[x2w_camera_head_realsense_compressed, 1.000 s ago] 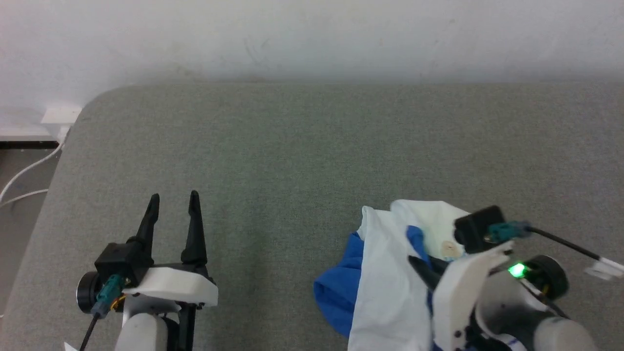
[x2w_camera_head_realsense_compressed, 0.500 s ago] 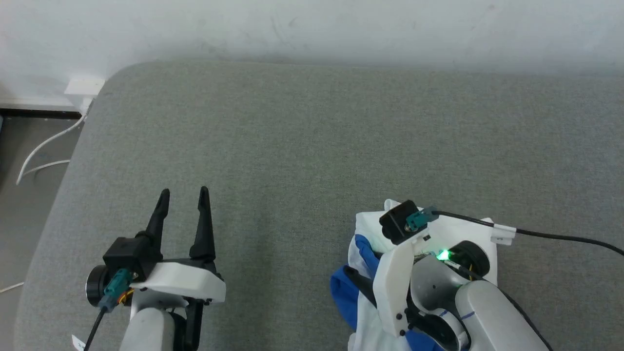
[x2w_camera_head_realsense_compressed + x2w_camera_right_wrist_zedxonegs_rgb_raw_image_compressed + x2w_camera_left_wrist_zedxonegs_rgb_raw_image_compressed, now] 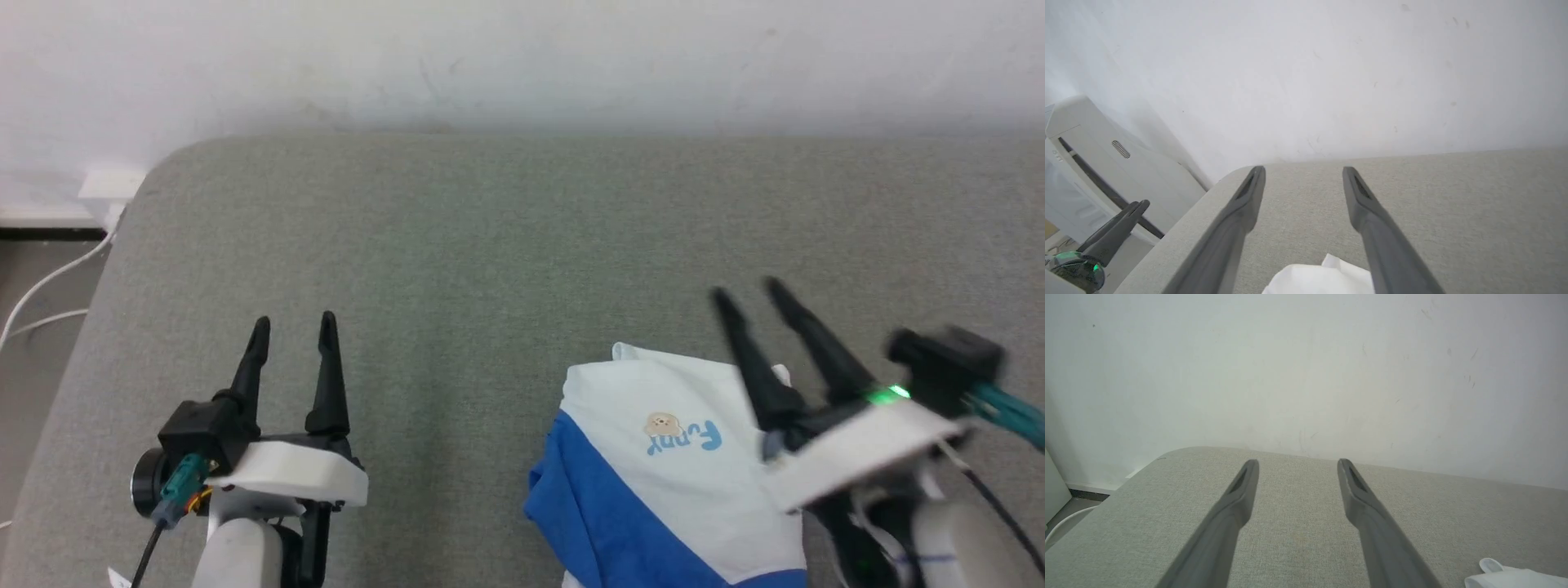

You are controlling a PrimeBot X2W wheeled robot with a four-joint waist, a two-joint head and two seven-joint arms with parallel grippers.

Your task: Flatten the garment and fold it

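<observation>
Head view: white-and-blue cloth garment lies in a compact folded bundle on grey fabric surface; left hand and right hand both spread, empty; fold judged nearly done.

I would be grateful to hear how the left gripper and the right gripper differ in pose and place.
The left gripper is over bare grey cushion, apart from the garment; the right gripper overlaps the garment's right edge in the head view. The left gripper points nearly straight up that view; the right gripper leans to its upper left. Both are open and hold nothing.
</observation>
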